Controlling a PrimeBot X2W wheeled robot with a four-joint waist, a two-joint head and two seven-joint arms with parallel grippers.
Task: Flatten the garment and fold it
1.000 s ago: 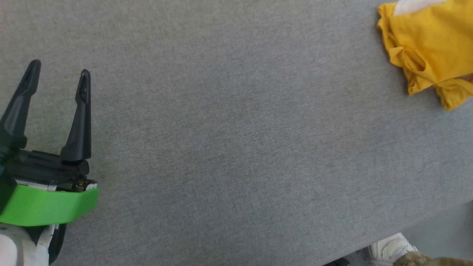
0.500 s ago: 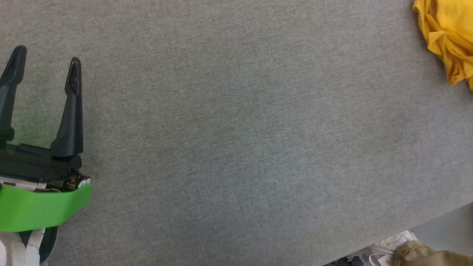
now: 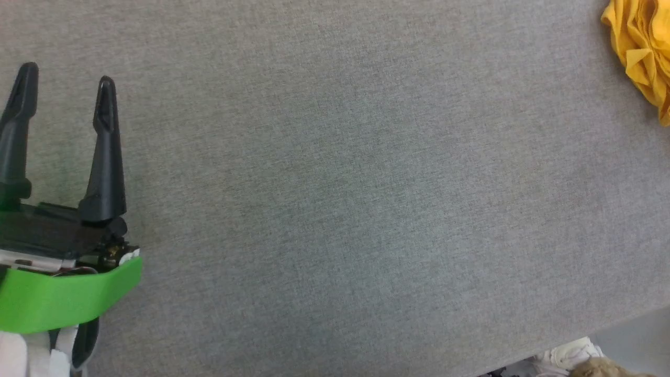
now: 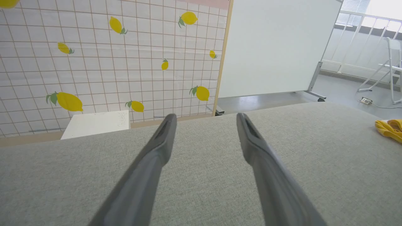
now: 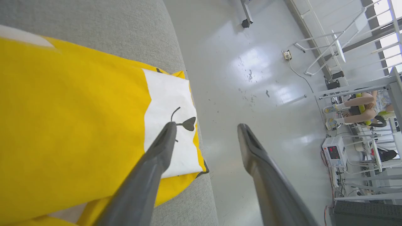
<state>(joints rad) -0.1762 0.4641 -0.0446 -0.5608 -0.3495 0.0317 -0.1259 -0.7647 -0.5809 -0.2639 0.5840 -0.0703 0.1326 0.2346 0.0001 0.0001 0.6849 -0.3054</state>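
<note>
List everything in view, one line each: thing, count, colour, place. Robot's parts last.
garment: one, yellow with white patch, lying at the table's right edge
table: one, grey fabric top
backdrop: one, white tiles with yellow lemons, behind the table
panel: one, white, beside the backdrop
box: one, white, beyond the table's far edge
folding chair: one, white, by the railing
person: one, seated, far off
left gripper: one, dark, open above bare table
right gripper: one, dark, open at the garment's edge

The left gripper (image 4: 206, 117), fingers spread, hangs over the grey fabric table (image 4: 329, 163); the yellow garment (image 4: 389, 128) lies bunched at the table's right edge.
</note>
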